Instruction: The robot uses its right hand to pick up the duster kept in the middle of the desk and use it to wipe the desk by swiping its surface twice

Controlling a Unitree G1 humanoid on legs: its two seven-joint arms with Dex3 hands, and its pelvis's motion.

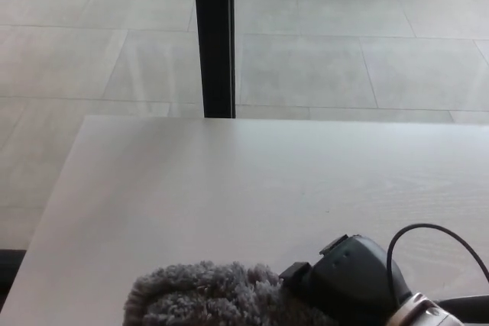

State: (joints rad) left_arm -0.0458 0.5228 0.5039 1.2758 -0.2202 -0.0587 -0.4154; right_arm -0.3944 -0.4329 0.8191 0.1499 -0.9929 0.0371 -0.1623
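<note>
Right robot hand (353, 280): black, at the near right edge of the view, clamped on the duster with a black cable looping above its wrist.
Duster (206, 295): grey and fluffy, lying on the near part of the surface, left of the hand, partly cut off by the bottom edge.
Surface (229, 181): pale wood grain.
Floor (344, 59): large grey tiles.
Post (214, 36): black, upright, behind the far edge of the surface.

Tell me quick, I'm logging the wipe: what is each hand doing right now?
Right hand: shut on the grey duster, at the desk's near edge.
Left hand: not in view.
</note>
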